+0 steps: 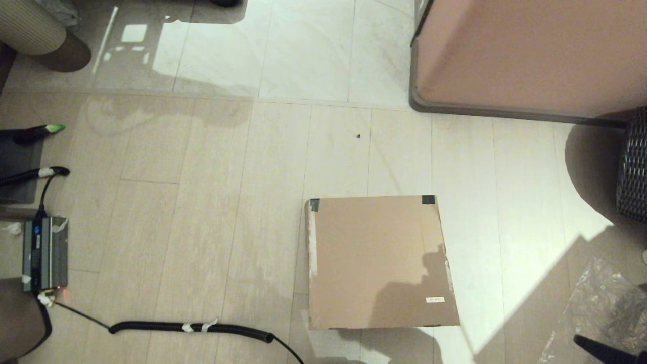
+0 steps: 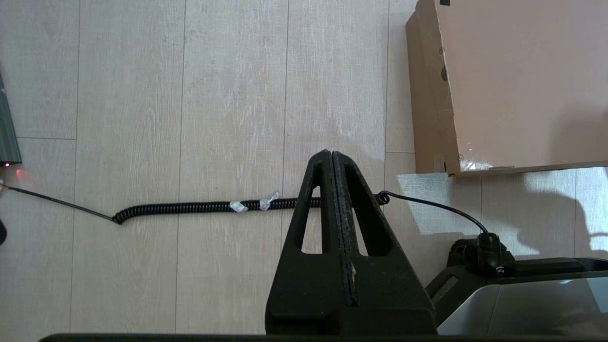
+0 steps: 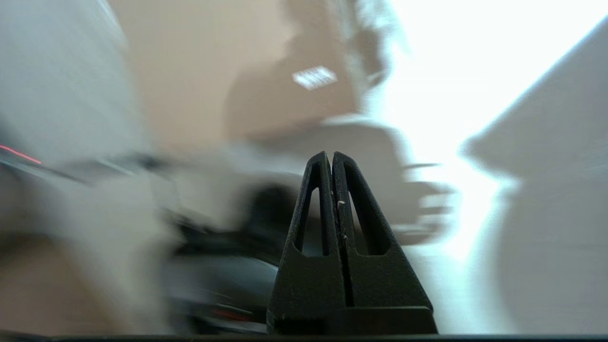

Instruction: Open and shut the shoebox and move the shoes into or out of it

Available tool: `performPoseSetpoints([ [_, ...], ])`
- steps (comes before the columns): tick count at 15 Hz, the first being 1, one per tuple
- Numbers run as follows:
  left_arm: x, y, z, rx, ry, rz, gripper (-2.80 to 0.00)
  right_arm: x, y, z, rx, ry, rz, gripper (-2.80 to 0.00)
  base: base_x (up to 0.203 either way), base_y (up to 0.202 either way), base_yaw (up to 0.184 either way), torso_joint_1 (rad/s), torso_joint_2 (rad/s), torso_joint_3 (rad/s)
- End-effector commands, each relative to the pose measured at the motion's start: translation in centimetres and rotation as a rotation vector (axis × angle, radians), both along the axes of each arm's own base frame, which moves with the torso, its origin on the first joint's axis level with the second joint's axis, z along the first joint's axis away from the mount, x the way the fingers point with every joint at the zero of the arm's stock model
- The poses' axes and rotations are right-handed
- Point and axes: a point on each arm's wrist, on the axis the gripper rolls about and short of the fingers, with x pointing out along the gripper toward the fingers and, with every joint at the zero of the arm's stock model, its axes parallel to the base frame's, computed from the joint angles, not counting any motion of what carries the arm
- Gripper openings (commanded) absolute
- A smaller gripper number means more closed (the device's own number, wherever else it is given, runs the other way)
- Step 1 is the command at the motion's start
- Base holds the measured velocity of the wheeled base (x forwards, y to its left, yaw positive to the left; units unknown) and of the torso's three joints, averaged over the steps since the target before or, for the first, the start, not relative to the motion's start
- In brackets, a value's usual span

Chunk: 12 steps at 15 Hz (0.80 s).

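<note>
Head view, lower centre: shoebox (image 1: pixel 379 263) on the floor, lid down; no shoes visible. Left gripper (image 2: pixel 332 156) and right gripper (image 3: pixel 330 156), fingers pressed together, grasp nothing. Opening step apparently pending; you'd probably part fingers, then reach the lid's front edge.

Head camera looks steeply down at the floor from high up; both wrist cameras sit lower, behind their fingers — all three share the shoebox (image 1: pixel 379 263) lid.
</note>
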Motion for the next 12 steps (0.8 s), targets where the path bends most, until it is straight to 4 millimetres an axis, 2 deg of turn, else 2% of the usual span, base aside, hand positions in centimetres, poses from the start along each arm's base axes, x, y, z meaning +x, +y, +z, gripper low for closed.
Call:
performPoseSetpoints([
  [1,0.0,0.0,0.0,0.001,0.003,0.0,-2.8,-5.6,0.7,-0.7,-0.194,-0.245,0.01,-2.8,0.0,0.0,0.0,0.0,0.0,0.0],
  [3,0.0,0.0,0.0,0.001,0.003,0.0,-2.8,-8.0,0.6,-1.7,-0.242,-0.375,-0.031,-2.8,0.0,0.0,0.0,0.0,0.0,0.0],
  [5,0.0,0.0,0.0,0.0,0.003,0.0,-2.8,-9.3,0.5,-2.6,-0.303,-0.492,-0.079,-2.8,0.0,0.0,0.0,0.0,0.0,0.0],
  [7,0.0,0.0,0.0,0.001,0.002,0.0,-2.8,-9.3,0.3,-3.6,-0.514,-0.506,-0.077,-2.8,0.0,0.0,0.0,0.0,0.0,0.0],
  [8,0.0,0.0,0.0,0.001,0.002,0.0,-2.8,-9.3,0.3,-3.8,-0.533,-0.485,-0.077,-2.8,0.0,0.0,0.0,0.0,0.0,0.0],
  [10,0.0,0.0,0.0,0.001,0.003,0.0,-2.8,-9.2,0.3,-4.0,-0.427,-0.466,-0.112,-2.8,0.0,0.0,0.0,0.0,0.0,0.0],
  [12,0.0,0.0,0.0,0.0,0.002,-0.001,-2.8,-9.2,0.2,-4.1,-0.402,-0.449,-0.153,-2.8,0.0,0.0,0.0,0.0,0.0,0.0],
])
